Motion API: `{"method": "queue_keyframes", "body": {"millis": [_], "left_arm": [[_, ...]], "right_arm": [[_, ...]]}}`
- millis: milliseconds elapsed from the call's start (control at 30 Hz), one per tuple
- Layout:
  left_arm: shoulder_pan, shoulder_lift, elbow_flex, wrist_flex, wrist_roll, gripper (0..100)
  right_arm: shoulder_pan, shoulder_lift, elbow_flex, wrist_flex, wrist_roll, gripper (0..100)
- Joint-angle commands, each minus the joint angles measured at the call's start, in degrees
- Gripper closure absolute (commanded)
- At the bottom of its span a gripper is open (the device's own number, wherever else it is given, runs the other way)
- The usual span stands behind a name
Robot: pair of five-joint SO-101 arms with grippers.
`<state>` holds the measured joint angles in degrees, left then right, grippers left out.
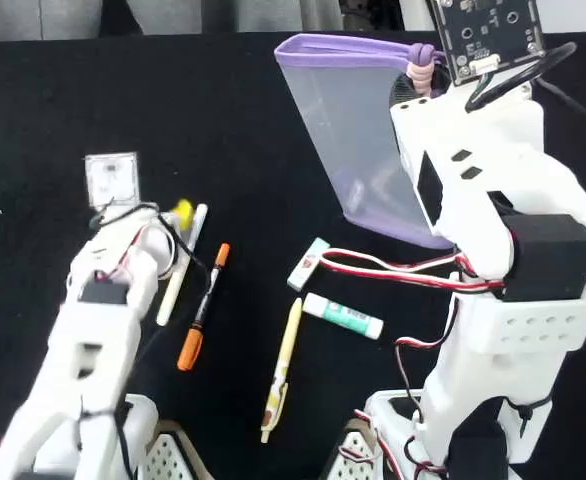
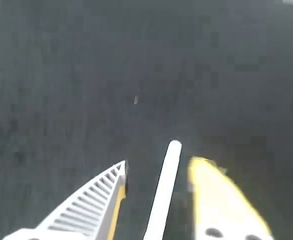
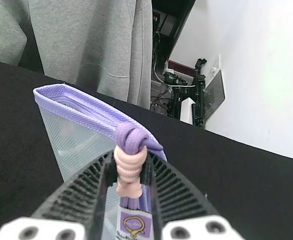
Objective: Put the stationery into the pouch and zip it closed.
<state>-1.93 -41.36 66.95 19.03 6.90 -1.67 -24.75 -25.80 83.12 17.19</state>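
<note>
Right gripper (image 3: 130,172): clamped on zip cord (image 3: 130,147) of upright pouch (image 1: 358,130). Left gripper (image 2: 156,172): fingers apart, straddling white pen (image 2: 162,195).

Left claw (image 2: 160,165) spread around a white pen (image 2: 161,200) on the black counter (image 2: 86,75); ribbed finger (image 2: 86,210) at the pen's 9 o'clock, yellow finger (image 2: 221,200) at 3.

A black tabletop (image 1: 53,90) meets a white wall (image 3: 256,75) and dark equipment (image 3: 200,95).

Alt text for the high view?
The right gripper holds a purple-edged pouch up by a top corner. The left gripper straddles a white pen on the black table, beside an orange marker, yellow pen and glue stick.
</note>
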Motion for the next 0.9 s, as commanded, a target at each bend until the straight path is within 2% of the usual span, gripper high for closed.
{"method": "queue_keyframes", "body": {"millis": [0,167,267,367,867], "left_arm": [[-0.57,18.73,-16.66,10.64,-2.11,70],[0.31,42.99,-32.84,12.92,-6.07,79],[0.31,51.43,-40.04,14.68,-7.38,81],[0.40,51.96,-43.47,18.90,-7.56,82],[2.68,52.31,-43.21,18.20,-7.65,82]], "right_arm": [[-0.70,-0.31,-3.38,-0.62,-0.35,98.8],[-0.70,-0.31,-3.38,-0.53,-0.35,98.8],[-0.70,-0.31,-3.38,-0.53,-0.35,98.8],[-0.70,-0.31,-3.38,-0.53,-0.35,98.8],[-0.70,-0.31,-3.38,-0.53,-0.35,98.8]]}}
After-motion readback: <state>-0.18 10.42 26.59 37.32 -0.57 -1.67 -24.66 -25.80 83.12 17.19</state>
